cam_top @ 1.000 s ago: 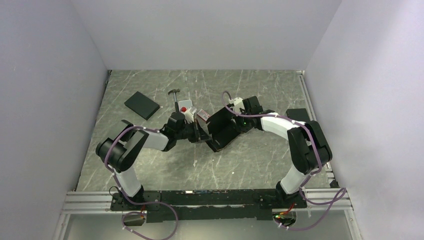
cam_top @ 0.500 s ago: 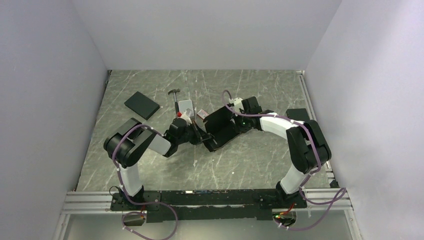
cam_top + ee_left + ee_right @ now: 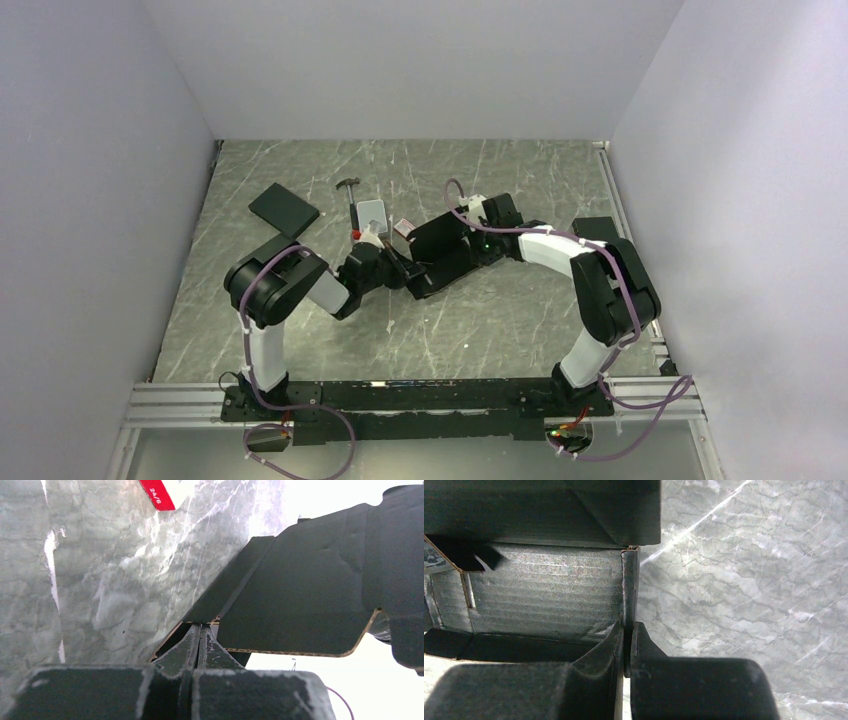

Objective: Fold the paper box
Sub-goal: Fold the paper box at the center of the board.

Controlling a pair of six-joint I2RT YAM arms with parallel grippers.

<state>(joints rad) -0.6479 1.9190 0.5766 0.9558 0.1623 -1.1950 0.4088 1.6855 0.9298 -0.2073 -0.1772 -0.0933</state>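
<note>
Black on grey: touching fully closed left gripper (image 3: pixel 200 630) to box's (image 3: pixel 440 245) left flap corner, at mid-table (image 3: pixel 480 320); pinching box's upright side wall with right gripper (image 3: pixel 628 630), clamping thin cardboard edge between both fingers.

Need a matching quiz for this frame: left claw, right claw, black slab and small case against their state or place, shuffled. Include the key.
Things:
1. left claw
2. right claw
3. black slab
4. small case

States or places:
A. clamped on a wall of the paper box
B. lying flat at the far left, touching nothing
C. shut, tips at the edge of a box flap
D. silver-grey, between slab and box

Pairs: 1-C, 2-A, 3-B, 4-D
</note>
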